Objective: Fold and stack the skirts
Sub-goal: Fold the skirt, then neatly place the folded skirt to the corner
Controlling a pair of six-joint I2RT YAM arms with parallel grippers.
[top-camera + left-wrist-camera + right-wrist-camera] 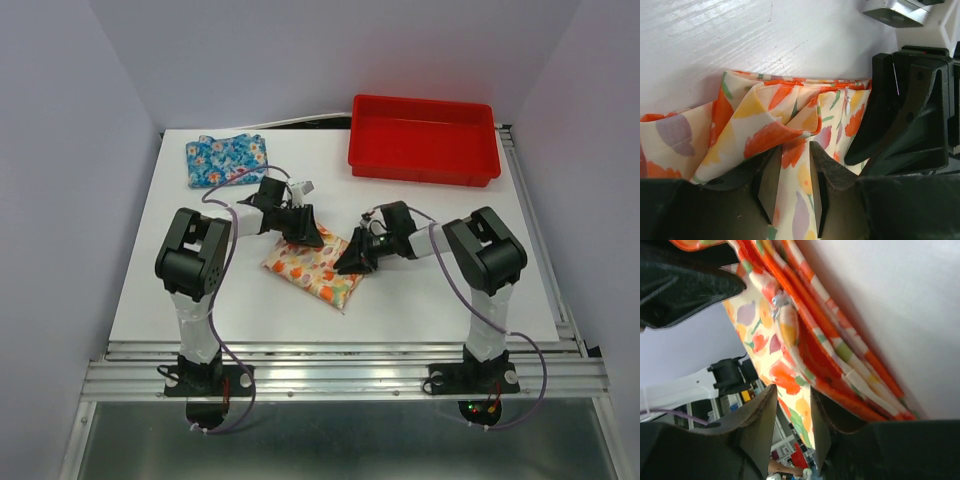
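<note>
**A:** Eyes on the cream-yellow skirt [312,268], lying on the white table [450,290] in front of the red tray [420,170], off its left end. Bunched and partly doubled over, not flat yet.

**B:** Gripped by neither! Left gripper [794,150] partly open over a fold of that cloth, nothing between its fingers. Right gripper [792,391] likewise partly open at a hem of the same skirt.

**A:** Both at the skirt for a reason, presumably: getting hold of one edge so as to swing it over in a single straight fold.

**B:** And the blue skirt [225,158]? Parked left of the tray, well apart from both grippers, looking already folded into a neat rectangle. Probably waiting there as the base of the stack.

**A:** Counting up: two skirts, one tray, two grippers, both busy on one garment.
</note>
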